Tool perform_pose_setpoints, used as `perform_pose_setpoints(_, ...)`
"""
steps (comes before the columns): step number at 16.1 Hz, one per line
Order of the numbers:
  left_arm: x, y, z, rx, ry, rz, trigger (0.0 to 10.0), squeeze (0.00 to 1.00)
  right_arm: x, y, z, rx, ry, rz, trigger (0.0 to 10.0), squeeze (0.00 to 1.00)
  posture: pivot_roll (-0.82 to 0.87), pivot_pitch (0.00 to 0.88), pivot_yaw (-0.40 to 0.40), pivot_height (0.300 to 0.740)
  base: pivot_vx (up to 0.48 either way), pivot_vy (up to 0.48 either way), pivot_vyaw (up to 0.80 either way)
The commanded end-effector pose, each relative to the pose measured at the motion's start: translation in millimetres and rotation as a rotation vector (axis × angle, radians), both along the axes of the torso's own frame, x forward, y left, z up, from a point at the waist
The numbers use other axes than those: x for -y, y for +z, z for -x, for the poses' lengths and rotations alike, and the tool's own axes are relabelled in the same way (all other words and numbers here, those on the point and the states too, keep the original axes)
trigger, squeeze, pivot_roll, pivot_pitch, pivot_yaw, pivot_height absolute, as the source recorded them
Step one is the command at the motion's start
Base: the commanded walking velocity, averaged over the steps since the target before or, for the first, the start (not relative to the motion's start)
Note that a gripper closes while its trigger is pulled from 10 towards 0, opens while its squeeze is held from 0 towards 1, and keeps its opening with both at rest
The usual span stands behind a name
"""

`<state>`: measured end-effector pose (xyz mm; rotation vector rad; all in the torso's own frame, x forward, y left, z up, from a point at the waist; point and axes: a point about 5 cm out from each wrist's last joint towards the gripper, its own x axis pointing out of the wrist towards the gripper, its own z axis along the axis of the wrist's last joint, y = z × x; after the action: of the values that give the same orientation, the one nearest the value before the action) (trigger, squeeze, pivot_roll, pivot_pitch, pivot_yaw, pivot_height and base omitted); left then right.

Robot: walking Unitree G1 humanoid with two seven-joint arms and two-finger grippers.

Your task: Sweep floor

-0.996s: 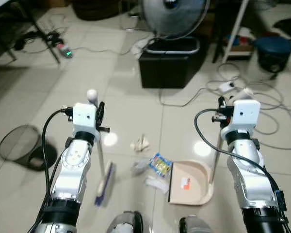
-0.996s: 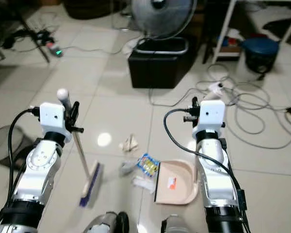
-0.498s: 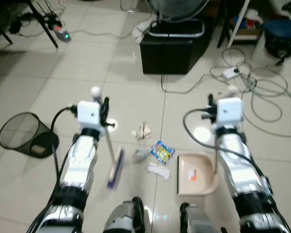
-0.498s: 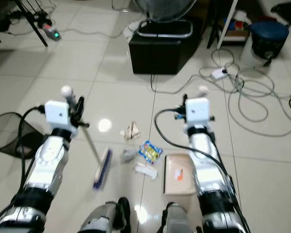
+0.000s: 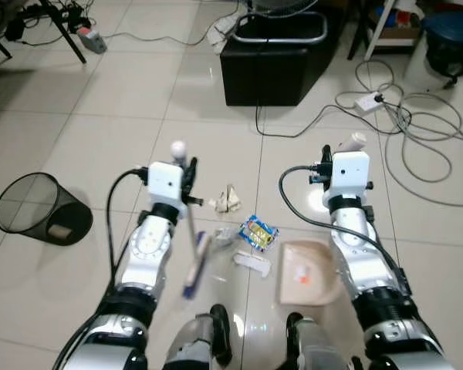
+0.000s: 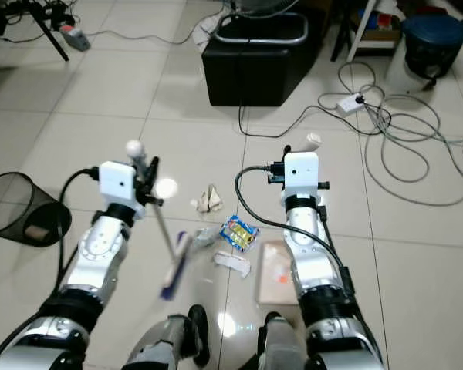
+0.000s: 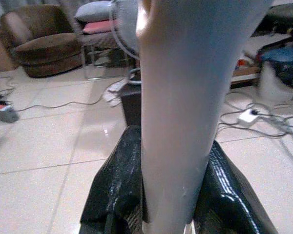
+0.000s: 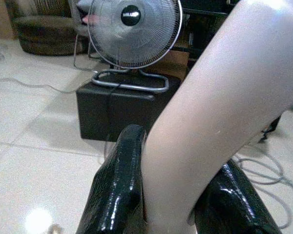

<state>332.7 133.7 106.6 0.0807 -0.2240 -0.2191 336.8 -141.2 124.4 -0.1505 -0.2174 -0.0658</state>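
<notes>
My left gripper (image 5: pixel 187 177) is shut on the white broom handle (image 7: pixel 178 97), with a black finger (image 7: pixel 118 187) on each side of it. The broom head (image 5: pixel 194 266) rests on the tiles, just left of the litter. The litter is a crumpled paper (image 5: pixel 228 200), a clear plastic scrap (image 5: pixel 224 235), a blue and yellow wrapper (image 5: pixel 258 233) and a white wrapper (image 5: pixel 251 264). My right gripper (image 5: pixel 347 158) is shut on the upright white handle (image 8: pixel 219 97) of the beige dustpan (image 5: pixel 309 274). The dustpan sits on the floor, right of the litter.
A black wire bin (image 5: pixel 35 208) lies on its side at the left. A black box (image 5: pixel 270 65) with a fan base stands ahead. Cables (image 5: pixel 405 123) and a power strip (image 5: pixel 368 100) spread at the right, with a blue bucket (image 5: pixel 451 38) beyond. My feet (image 5: pixel 216 347) are at the bottom.
The whole view has shifted and shows more floor, so the camera moved. The broom head now stands closer to the litter. Both grippers keep their hold.
</notes>
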Motion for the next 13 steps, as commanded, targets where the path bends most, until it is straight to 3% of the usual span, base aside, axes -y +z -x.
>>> perform_pose_setpoints(1, 6.9, -4, 1.2, -0.009, -0.028, 0.025, 10.0, 0.0, -14.9, -8, 2.7, -0.022, 0.052, -0.095, 10.0, 0.0, 0.04, 0.34, 0.13, 0.74, 0.0, 0.0, 0.0)
perform_pose_setpoints(6, 25.3, -5, 3.2, -0.018, -0.113, 0.099, 10.0, 0.0, -32.5, -9, 4.6, -0.016, 0.156, -0.134, 10.0, 0.0, 0.04, 0.344, 0.132, 0.74, 0.0, 0.0, 0.0)
perform_pose_setpoints(9, 41.1, -1, 7.6, -0.011, -0.28, 0.17, 10.0, 0.0, -29.1, -11, 3.9, -0.021, 0.161, -0.135, 10.0, 0.0, 0.04, 0.335, 0.127, 0.74, 0.0, 0.0, 0.0)
perform_pose_setpoints(13, 29.7, 18, 8.3, 0.034, -0.407, 0.155, 10.0, 0.0, -19.9, -14, 2.4, -0.031, 0.134, -0.131, 10.0, 0.0, 0.04, 0.313, 0.131, 0.74, 0.0, 0.0, 0.0)
